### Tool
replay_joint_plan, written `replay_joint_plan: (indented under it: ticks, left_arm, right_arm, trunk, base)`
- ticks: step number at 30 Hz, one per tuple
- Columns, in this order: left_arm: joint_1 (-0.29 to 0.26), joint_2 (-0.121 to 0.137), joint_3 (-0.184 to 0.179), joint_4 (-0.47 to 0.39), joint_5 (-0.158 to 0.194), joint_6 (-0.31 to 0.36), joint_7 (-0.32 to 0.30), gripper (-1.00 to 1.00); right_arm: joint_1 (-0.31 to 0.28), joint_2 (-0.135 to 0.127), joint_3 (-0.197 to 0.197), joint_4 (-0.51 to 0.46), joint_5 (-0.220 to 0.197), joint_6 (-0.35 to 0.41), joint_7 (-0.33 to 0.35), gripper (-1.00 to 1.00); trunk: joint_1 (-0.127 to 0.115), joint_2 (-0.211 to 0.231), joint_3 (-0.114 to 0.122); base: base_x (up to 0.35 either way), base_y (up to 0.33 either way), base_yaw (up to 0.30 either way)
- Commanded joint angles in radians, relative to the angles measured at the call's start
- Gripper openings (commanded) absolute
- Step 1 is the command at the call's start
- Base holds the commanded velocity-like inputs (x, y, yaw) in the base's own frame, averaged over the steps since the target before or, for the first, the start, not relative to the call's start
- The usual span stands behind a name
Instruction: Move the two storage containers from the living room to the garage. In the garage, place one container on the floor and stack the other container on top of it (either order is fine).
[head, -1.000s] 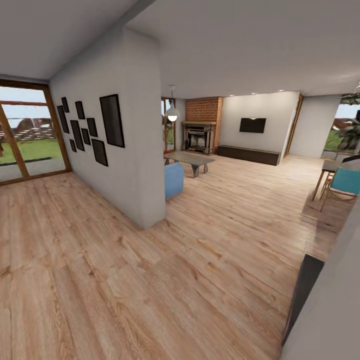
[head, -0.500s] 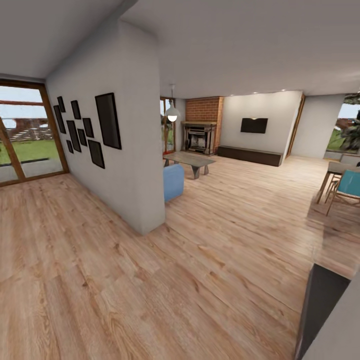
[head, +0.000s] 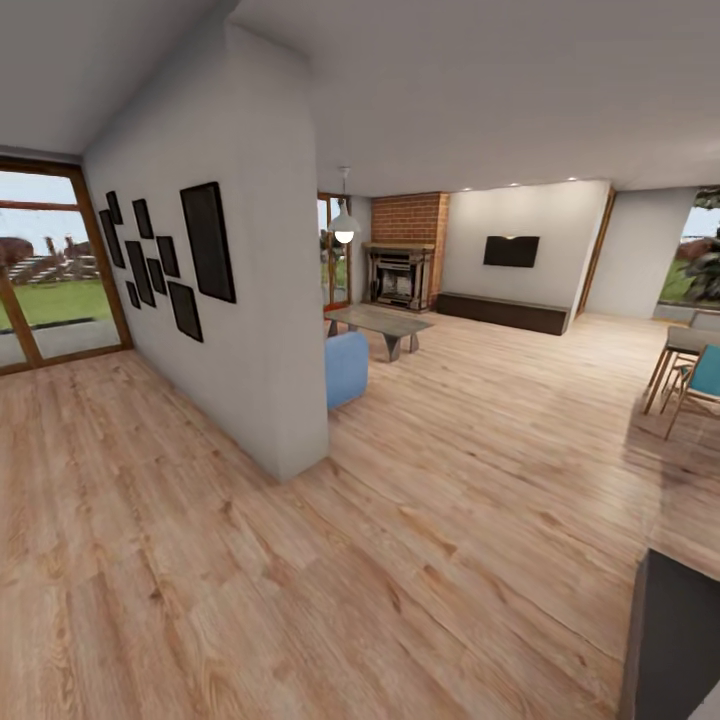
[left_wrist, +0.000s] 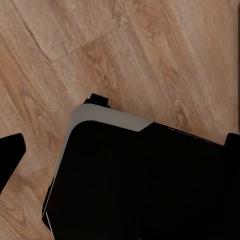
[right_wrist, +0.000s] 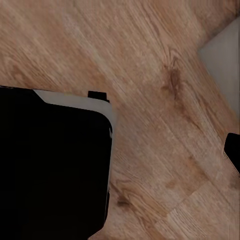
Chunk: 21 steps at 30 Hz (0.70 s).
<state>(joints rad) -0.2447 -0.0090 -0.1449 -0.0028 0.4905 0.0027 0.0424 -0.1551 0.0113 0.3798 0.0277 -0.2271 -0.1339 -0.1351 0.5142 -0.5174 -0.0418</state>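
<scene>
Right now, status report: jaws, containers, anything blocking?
Jaws: state unreadable. Living room ahead: blue sofa, coffee table. Partition wall stands left of the path; wood floor runs on toward them.

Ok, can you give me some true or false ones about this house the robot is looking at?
1. The floor is light wood planks. True.
2. The fireplace stands against green tiles. False: the wall behind it is red brick.
3. Dark picture frames hang on the white wall. True.
4. A red sofa sits past the wall's end. False: the sofa peeking out there is blue.
5. A lit lamp hangs from the ceiling. True.
6. The screen on the far wall stands on the coffee table. False: it is on the wall, and the coffee table is near the sofa.
</scene>
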Motion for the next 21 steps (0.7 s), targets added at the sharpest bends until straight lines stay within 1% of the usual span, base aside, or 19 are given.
replay_joint_plan:
  ticks: [1, 15, 21]
  left_arm:
    - [-0.001, 0.000, -0.008, 0.000, 0.008, 0.000, 0.004, 1.00]
    - [-0.001, 0.000, -0.008, 0.000, 0.008, 0.000, 0.004, 1.00]
    - [-0.001, 0.000, -0.008, 0.000, 0.008, 0.000, 0.004, 1.00]
  right_arm:
    - [-0.001, 0.001, 0.008, 0.003, -0.010, -0.006, -0.001, 1.00]
    - [-0.001, 0.000, 0.008, 0.003, -0.009, -0.006, -0.001, 1.00]
    - [-0.001, 0.001, 0.008, 0.003, -0.009, -0.006, 0.003, 1.00]
  trunk:
    - [0.001, -0.002, -0.002]
    - [0.001, -0.002, -0.002]
    - [0.001, -0.002, -0.002]
  base:
    - [0.324, 0.000, 0.000]
    - [0.324, 0.000, -0.001]
    - [0.324, 0.000, -0.142]
